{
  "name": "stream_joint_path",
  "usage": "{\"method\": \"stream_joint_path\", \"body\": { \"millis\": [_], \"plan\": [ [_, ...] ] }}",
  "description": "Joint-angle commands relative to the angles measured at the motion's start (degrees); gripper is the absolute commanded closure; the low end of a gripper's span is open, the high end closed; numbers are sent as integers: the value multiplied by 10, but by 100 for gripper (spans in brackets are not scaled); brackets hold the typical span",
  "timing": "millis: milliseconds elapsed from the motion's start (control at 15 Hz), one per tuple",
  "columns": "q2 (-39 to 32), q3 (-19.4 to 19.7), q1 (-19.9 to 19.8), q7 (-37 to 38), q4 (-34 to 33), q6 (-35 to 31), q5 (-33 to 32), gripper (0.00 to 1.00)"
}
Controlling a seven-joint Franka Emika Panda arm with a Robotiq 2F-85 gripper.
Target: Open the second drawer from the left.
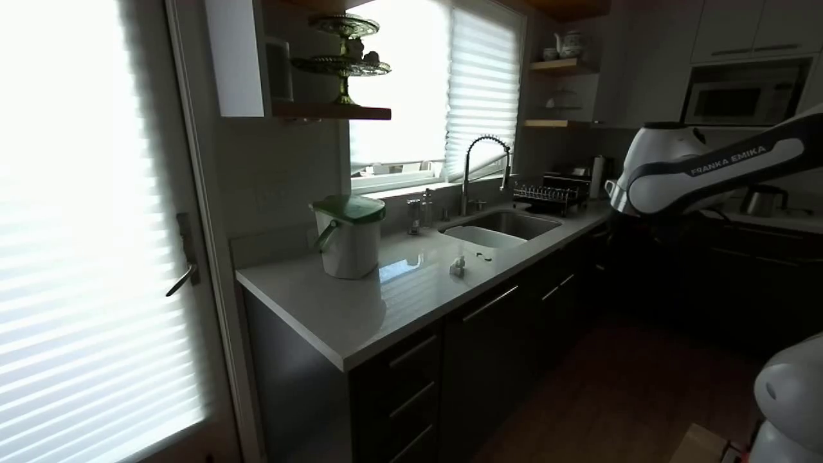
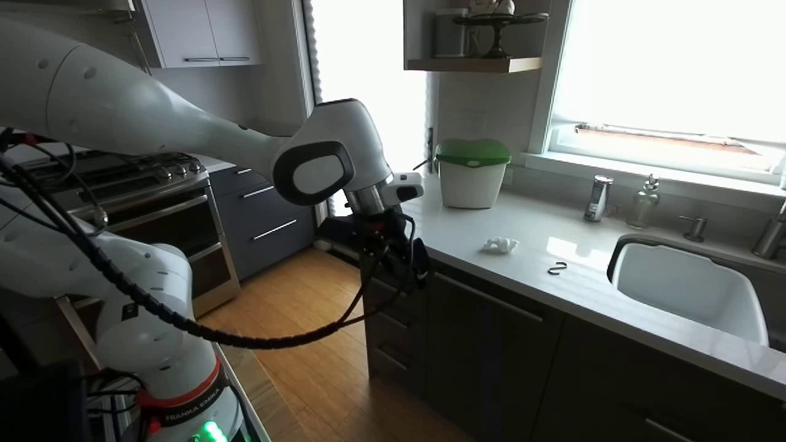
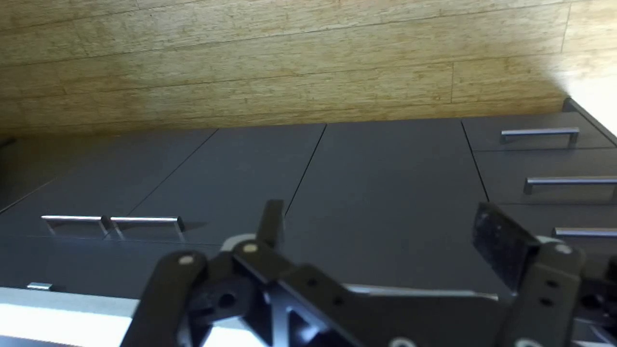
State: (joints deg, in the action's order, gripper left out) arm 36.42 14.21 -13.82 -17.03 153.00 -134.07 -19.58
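The second drawer from the left is a tall, dark full-height front. It shows in both exterior views (image 1: 485, 366) (image 2: 491, 356) and in the wrist view (image 3: 385, 183). It is closed, flush with its neighbours; its inside is hidden. Its long horizontal metal handle (image 1: 490, 303) (image 2: 488, 297) runs near the top and shows partly behind my gripper in the wrist view (image 3: 424, 291). My gripper (image 3: 385, 231) is open and empty, with its fingers spread in front of this panel. In an exterior view the dark gripper (image 2: 399, 264) hangs before the cabinet fronts, apart from the handle as far as I can see.
A stack of short drawers (image 1: 411, 392) (image 3: 569, 180) adjoins the tall drawer. Above is the white countertop (image 1: 302, 305) with a green-lidded bin (image 1: 350, 247) (image 2: 471, 178), a white crumpled item (image 2: 500, 245) and a hook (image 2: 557, 267). Other cabinet doors (image 3: 241, 173) stand beyond.
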Motion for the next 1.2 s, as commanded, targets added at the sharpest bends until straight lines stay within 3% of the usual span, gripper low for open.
{"method": "stream_joint_path", "body": {
  "millis": [0,333,533,867,1133],
  "plan": [
    [-45,24,26,26,-22,-39,81,0],
    [-166,86,82,-1,-67,-127,259,0],
    [-236,140,142,-34,-98,-148,403,0],
    [-327,210,217,-72,-160,-111,640,0],
    [-414,217,215,-111,-214,-36,826,0]
  ]
}}
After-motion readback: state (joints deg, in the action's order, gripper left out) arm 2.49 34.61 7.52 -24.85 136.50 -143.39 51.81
